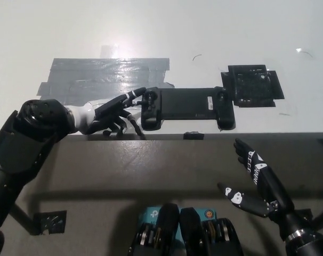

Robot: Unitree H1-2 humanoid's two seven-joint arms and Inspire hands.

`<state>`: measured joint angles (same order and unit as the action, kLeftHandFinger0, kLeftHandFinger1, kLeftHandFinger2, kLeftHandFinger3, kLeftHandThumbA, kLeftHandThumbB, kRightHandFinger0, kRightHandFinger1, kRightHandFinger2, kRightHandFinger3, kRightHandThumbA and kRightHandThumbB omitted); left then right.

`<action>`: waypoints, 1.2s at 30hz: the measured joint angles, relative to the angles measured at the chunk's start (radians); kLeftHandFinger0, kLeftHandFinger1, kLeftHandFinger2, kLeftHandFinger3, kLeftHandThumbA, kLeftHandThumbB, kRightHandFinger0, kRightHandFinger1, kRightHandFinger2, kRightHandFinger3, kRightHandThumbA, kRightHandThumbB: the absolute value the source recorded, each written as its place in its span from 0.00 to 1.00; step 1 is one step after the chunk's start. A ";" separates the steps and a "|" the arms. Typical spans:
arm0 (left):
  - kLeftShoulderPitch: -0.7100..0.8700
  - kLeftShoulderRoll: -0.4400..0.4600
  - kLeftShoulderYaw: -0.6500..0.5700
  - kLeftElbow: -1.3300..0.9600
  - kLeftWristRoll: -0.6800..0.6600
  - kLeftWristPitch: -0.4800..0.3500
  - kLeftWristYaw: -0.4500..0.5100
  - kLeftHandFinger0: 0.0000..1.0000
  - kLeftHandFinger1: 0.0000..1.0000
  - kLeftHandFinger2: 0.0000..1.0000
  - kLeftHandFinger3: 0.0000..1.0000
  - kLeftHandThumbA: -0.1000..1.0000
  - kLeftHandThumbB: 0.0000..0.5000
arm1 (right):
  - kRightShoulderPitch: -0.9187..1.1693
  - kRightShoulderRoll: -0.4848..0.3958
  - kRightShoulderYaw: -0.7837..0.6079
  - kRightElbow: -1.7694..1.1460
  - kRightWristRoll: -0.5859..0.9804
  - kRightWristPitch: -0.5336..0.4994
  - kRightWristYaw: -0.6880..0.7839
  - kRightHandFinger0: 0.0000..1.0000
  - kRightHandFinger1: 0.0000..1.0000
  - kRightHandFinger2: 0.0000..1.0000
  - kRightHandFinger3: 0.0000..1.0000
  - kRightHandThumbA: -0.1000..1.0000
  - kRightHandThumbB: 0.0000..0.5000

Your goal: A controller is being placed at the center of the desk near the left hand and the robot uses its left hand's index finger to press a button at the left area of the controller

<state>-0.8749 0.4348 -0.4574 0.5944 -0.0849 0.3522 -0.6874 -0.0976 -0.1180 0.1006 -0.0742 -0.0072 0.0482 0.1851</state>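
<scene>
Just beyond the white left hand (109, 111), fingers spread and one extended to the controller (185, 107)'s left end, a sideways push could shove the controller instead of pressing.

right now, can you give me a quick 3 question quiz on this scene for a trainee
1. True or false: the controller lies on the grey tape patch.
2. Which hand reaches toward the controller? A) black right hand B) white left hand C) both
3. Fill in: the right hand rests, fingers apart, below the desk's ____ edge.

Key:
1. False; it lies on the white desk, just right of that patch.
2. B; the left hand points a finger at its left end.
3. Front.
</scene>
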 measured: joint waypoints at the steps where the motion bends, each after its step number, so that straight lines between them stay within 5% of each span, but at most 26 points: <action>1: 0.000 0.004 -0.006 -0.009 0.004 0.000 0.000 0.00 0.14 0.43 1.00 1.00 1.00 | 0.000 0.000 0.000 0.000 0.000 0.000 0.001 1.00 1.00 1.00 1.00 0.74 0.47; 4: 0.001 0.017 -0.018 -0.039 0.015 0.001 0.002 0.00 0.16 0.46 1.00 1.00 0.96 | -0.001 -0.001 0.000 0.001 0.000 0.000 0.004 1.00 1.00 1.00 1.00 0.74 0.48; 9: 0.021 0.044 -0.026 -0.131 0.028 0.018 0.008 0.14 0.24 0.50 1.00 1.00 0.90 | -0.006 -0.001 0.000 0.003 0.000 0.000 0.008 1.00 1.00 1.00 1.00 0.74 0.50; 14: 0.051 0.057 -0.024 -0.214 0.008 0.051 0.008 0.03 0.01 0.30 1.00 1.00 0.87 | -0.018 -0.001 0.000 0.003 0.000 0.000 0.011 1.00 1.00 1.00 1.00 0.76 0.51; 19: 0.076 0.059 -0.049 -0.289 -0.044 0.082 -0.040 0.00 0.05 0.28 1.00 1.00 0.95 | -0.028 -0.001 0.001 0.003 0.000 0.000 0.012 1.00 1.00 1.00 1.00 0.76 0.52; 24: 0.066 0.066 -0.046 -0.324 -0.101 0.095 -0.056 0.00 0.00 0.17 1.00 1.00 0.92 | -0.028 -0.001 0.001 0.003 -0.001 0.002 0.012 1.00 1.00 1.00 1.00 0.75 0.50; 34: 0.036 0.141 -0.008 -0.474 -0.276 0.100 -0.019 0.00 0.01 0.24 1.00 1.00 0.74 | -0.027 0.000 0.001 0.007 -0.001 0.003 0.012 1.00 1.00 1.00 1.00 0.76 0.51; 36: 0.049 0.151 -0.003 -0.516 -0.312 0.100 -0.003 0.03 0.04 0.28 1.00 1.00 0.77 | -0.027 0.001 0.001 0.011 -0.001 0.003 0.012 1.00 1.00 1.00 1.00 0.76 0.52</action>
<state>-0.8259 0.5855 -0.4602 0.0779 -0.3970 0.4523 -0.6903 -0.1245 -0.1174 0.1018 -0.0628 -0.0080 0.0515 0.1972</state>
